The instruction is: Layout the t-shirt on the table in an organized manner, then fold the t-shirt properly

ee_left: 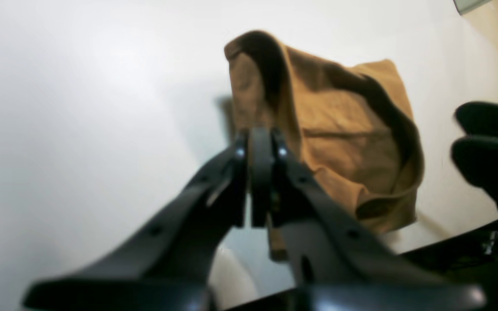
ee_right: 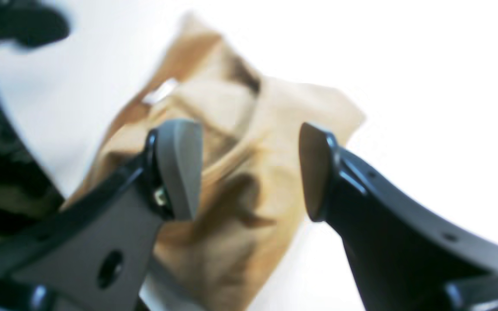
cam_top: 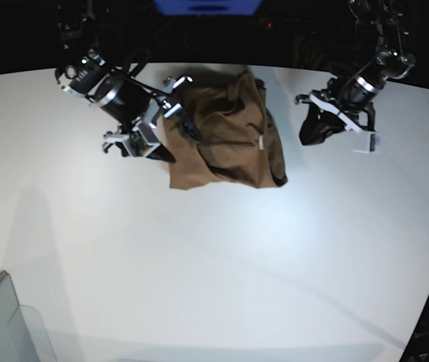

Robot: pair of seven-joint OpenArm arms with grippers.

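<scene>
1. Two sets of jaws: left gripper [cam_top: 310,124] nearly closed, empty; right gripper [cam_top: 156,130] wide open over cloth.
2. T-shirt [cam_top: 225,136] lies crumpled, upper centre of worktop [cam_top: 214,264].
3. You should pinch one edge, spread flat.

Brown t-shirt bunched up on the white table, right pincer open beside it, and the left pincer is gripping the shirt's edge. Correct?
Not quite. The left pincer is not gripping the t-shirt: the base view shows it off to the side, apart from the cloth, and the left wrist view shows its jaws nearly together with nothing between them. The rest holds: the shirt lies bunched on the table, and the right pincer is open beside it.
</scene>
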